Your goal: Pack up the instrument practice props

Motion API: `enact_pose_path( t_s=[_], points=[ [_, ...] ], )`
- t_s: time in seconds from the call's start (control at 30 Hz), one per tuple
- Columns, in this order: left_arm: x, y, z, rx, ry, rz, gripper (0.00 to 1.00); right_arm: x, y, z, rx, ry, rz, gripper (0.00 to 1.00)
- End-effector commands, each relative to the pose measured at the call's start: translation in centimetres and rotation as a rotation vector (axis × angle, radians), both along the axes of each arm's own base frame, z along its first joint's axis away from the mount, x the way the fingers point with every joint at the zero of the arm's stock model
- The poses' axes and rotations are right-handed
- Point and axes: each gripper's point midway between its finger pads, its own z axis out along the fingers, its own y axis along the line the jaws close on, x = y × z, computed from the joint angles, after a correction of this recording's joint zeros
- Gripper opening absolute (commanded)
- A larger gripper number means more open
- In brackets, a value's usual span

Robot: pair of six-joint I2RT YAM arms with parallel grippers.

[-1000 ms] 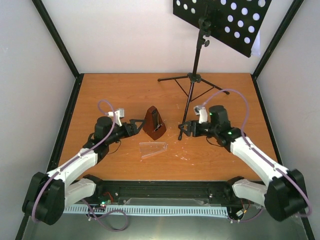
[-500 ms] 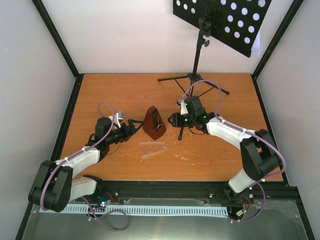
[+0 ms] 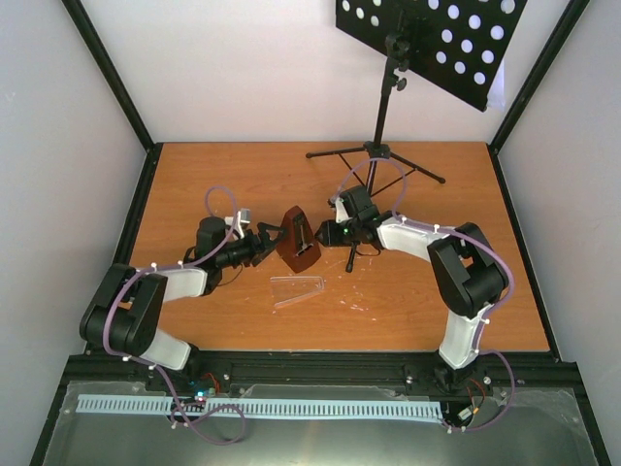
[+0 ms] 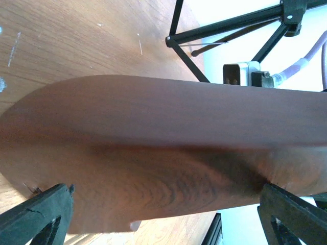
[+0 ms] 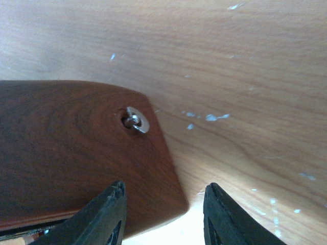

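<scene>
Music stand legs [image 3: 375,151] close behind right hand [image 3: 324,233], metronome [image 3: 299,240] ahead.

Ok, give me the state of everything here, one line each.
Metronome: upright, cover off.
Clear plastic cover: lying flat, apart from the metronome.
Music stand: standing, legs spread, desk tilted.
Left gripper: open, straddling the metronome.
Right gripper: open, at the metronome's side.

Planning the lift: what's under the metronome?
The metronome stands upright on the wooden table; nothing shows wedged beneath it. Its footprint is hidden by its own body. The clear cover lies apart.
</scene>
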Motion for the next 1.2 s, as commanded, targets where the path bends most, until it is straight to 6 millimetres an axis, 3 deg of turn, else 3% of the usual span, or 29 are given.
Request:
enact_pose_path(
  t_s=[0.0, 0.4, 0.6, 0.83, 1.0, 1.17],
  points=[
    [1.2, -0.8, 1.8, -0.025, -0.085, -0.052, 0.99, -1.9, 3.2, 1.7, 0.1, -0.013, 0.147, 0.41],
    [1.5, -1.9, 1.1, 0.04, -0.123, -0.172, 0.98, -8.0, 4.2, 4.2, 0.189, -0.049, 0.261, 0.41],
    [1.7, -2.5, 1.0, 0.074, -0.159, -0.254, 0.97, -9.4, 1.6, 5.5, 0.18, -0.117, 0.198, 0.45],
    [2.4, -3.5, 1.0, 0.076, -0.209, -0.339, 0.94, -10.5, -1.3, 9.3, 0.17, -0.317, 0.167, 0.66],
    [3.1, -2.5, 3.3, 0.128, -0.292, -0.251, 0.94, -10.4, -2.3, 12.5, 0.179, -0.453, 0.156, 0.8],
    [3.2, -1.3, 6.9, 0.169, -0.336, -0.157, 0.94, -8.8, -2.0, 14.3, 0.151, -0.484, 0.147, 0.81]
  ],
)
